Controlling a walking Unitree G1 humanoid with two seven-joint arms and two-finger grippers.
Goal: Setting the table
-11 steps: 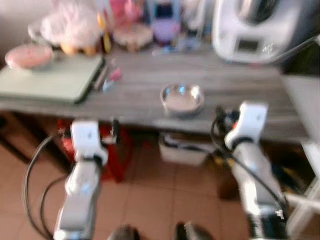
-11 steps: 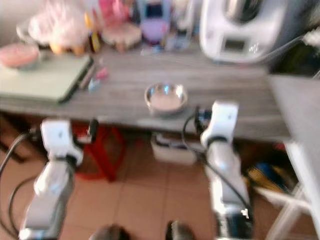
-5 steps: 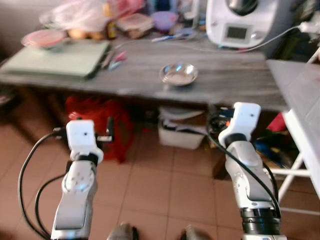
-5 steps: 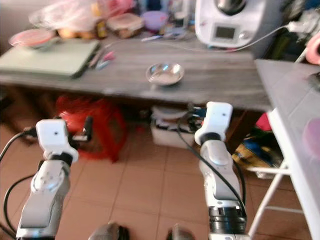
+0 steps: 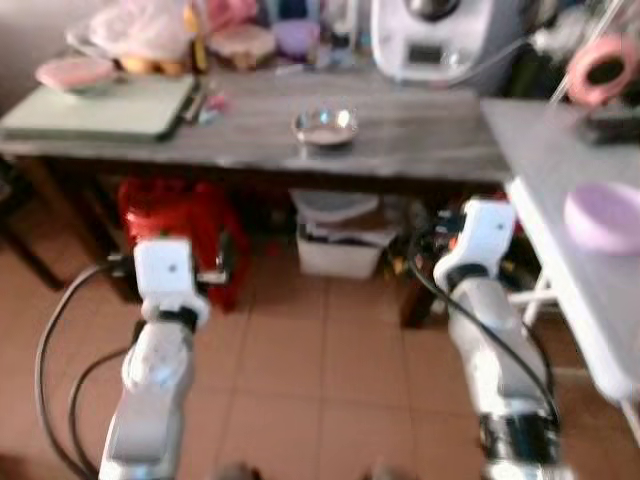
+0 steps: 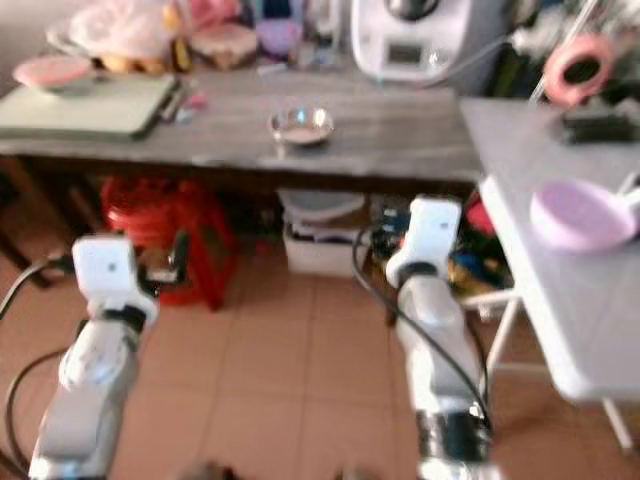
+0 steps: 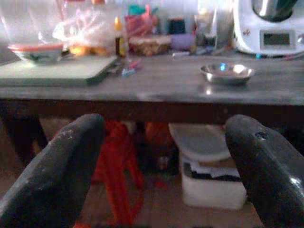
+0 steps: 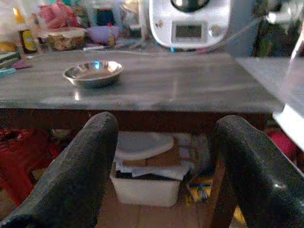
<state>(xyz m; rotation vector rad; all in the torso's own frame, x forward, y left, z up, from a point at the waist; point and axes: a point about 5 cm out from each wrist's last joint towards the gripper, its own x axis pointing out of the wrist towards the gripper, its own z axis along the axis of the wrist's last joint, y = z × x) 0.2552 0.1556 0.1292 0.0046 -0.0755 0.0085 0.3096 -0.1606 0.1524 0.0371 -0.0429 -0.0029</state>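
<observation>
A long grey wood-grain bench [image 5: 420, 150] is seen across the upper part of the frame. A small steel bowl [image 5: 324, 126] stands alone near the middle of the bench top, upright, well apart from the other items. At the upper left of the frame a pale green board [image 5: 100, 105] lies flat on the bench, with a pink-rimmed dish [image 5: 75, 72] on it and a clear plastic bag [image 5: 140, 25] further back. A white kitchen appliance [image 5: 430, 40] is placed at the back of the bench, upper centre.

At the right edge of the frame a white table [image 6: 520, 250] is noted, carrying a pink plastic bowl [image 6: 580, 213] and, further back, a pink ring-shaped object [image 6: 580, 65]. Under the bench a red stool [image 5: 185, 215] and a white bin [image 5: 340, 240] are seen on the tiled floor [image 5: 320, 380].

The left gripper [image 7: 164, 156] is held low in front of the bench, over the floor; its jaws are spread wide and nothing is held between them. The right gripper [image 8: 164, 152] is held likewise, level with the bench edge, jaws spread wide and empty. Both are well apart from the steel bowl. The head views are somewhat blurred.
</observation>
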